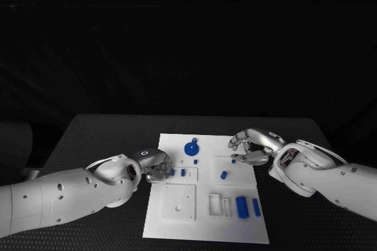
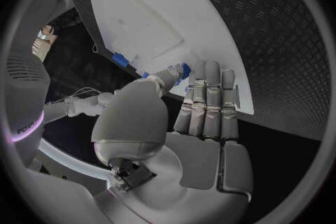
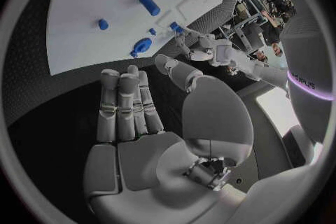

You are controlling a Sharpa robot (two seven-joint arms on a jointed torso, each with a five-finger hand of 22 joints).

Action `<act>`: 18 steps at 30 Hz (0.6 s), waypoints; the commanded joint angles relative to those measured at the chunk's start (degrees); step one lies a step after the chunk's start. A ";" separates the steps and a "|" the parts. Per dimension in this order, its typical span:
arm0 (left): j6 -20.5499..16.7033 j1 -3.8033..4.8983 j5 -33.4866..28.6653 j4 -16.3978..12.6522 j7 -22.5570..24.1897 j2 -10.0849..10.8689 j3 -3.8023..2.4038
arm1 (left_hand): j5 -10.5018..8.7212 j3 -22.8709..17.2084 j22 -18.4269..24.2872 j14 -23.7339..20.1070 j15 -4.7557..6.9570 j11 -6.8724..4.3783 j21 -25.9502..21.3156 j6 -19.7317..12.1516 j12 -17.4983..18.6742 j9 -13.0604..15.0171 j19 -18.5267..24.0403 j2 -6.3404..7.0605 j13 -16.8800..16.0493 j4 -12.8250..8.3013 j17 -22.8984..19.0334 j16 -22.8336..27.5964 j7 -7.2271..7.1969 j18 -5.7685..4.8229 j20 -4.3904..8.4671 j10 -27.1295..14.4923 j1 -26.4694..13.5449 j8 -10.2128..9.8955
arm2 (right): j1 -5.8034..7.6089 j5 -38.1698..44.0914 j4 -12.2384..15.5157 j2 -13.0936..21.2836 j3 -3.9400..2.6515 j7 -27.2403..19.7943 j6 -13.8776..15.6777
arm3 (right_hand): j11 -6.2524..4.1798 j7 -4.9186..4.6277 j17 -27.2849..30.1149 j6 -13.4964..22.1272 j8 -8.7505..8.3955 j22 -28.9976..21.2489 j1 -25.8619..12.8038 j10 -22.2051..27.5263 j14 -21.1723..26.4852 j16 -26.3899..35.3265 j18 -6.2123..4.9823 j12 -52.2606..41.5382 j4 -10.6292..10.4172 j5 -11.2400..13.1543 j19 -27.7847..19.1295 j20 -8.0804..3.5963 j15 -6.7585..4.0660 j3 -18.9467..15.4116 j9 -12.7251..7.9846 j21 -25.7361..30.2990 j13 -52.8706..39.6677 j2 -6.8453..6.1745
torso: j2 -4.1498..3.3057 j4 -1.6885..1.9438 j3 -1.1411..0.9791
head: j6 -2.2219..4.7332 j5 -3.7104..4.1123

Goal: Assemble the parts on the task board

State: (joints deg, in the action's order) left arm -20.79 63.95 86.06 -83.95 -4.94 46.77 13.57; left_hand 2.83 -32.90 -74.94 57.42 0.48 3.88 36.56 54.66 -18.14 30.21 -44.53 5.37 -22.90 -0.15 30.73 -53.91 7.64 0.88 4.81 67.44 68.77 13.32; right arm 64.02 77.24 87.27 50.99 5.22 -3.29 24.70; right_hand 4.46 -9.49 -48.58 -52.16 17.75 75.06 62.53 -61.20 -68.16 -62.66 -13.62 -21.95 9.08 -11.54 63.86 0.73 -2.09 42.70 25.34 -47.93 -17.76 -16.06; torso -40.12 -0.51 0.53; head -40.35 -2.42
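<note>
The left hand, fingers curled at the board's left edge, touches a small blue part; a careless nudge could knock it over. The right hand hovers empty, fingers loosely bent, near a small blue peg.

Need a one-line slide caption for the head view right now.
Both silver hands, left and right, hover at opposite edges of the white task board with small blue parts on it.

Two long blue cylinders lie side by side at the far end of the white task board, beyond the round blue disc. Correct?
Not quite. The two long blue cylinders lie at the near end of the white task board; the round blue disc sits toward the far end. The head view shows it.
</note>
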 commanded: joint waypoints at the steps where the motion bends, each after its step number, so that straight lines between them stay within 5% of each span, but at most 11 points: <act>1: 0.52 -0.21 -0.16 -0.01 -0.83 0.13 0.20 | 0.18 0.38 -1.06 -0.25 0.03 -0.15 -0.27 0.06 0.22 -0.30 0.08 1.63 -0.08 0.10 0.09 0.41 0.32 -0.41 1.31 -0.27 -0.25 -0.15 | -0.03 0.04 0.01 -0.01 -0.02 -0.35 -0.66 | -0.05 -0.07 0.06 0.33 0.18 0.46 -0.46 -0.31 0.25 -0.24 -1.38 0.21 -0.26 -0.23 -0.02 -0.40 0.11 -0.13 -0.06 0.32 0.06 -0.11 | -0.01 0.02 0.00 | 0.09 0.02; 7: 0.06 -0.21 -0.17 0.05 -1.11 0.22 0.20 | 0.13 0.92 -0.95 -0.10 0.04 -0.14 -0.68 -1.21 0.30 -0.82 -0.41 6.54 -0.17 2.16 0.01 0.73 0.85 -0.32 1.34 -0.31 -1.55 -0.72 | -0.03 -0.02 0.00 0.01 -0.02 -0.37 -0.55 | -0.04 -0.08 0.07 0.35 0.17 0.46 -0.44 -0.30 0.26 -0.24 -1.38 0.23 -0.24 -0.24 -0.02 -0.40 0.11 -0.14 -0.07 0.33 0.08 -0.12 | 0.00 0.03 0.01 | 0.13 0.03; 18: -0.80 -0.21 -0.17 0.07 -1.26 0.25 0.19 | 0.15 0.60 -0.99 0.06 0.07 -0.14 -0.93 -2.36 0.35 -1.10 -0.68 7.83 -0.23 3.04 -0.01 0.91 1.38 -0.26 1.35 -0.24 -0.95 -1.10 | -0.03 -0.05 -0.04 -0.01 -0.02 -0.37 -0.57 | -0.03 -0.11 0.08 0.39 0.15 0.46 -0.42 -0.28 0.27 -0.25 -1.38 0.26 -0.21 -0.25 -0.02 -0.41 0.12 -0.15 -0.09 0.36 0.11 -0.14 | -0.02 -0.01 0.00 | 0.13 0.00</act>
State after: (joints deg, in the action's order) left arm -21.52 63.91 86.05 -83.93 -5.36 47.01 13.64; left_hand 2.83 -32.41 -74.93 57.42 0.48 3.88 35.92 52.69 -18.14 29.13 -44.75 12.82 -23.07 2.56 30.72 -53.29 9.17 0.87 5.03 67.44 67.84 12.59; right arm 64.02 77.18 87.22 50.98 5.22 -3.30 24.69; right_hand 4.51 -9.53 -48.58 -52.12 17.75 75.06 62.53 -61.22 -68.21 -62.63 -13.62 -21.95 9.08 -11.54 63.86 0.73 -2.13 42.70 25.35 -47.93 -17.71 -16.06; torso -40.13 -0.49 0.54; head -40.20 -2.38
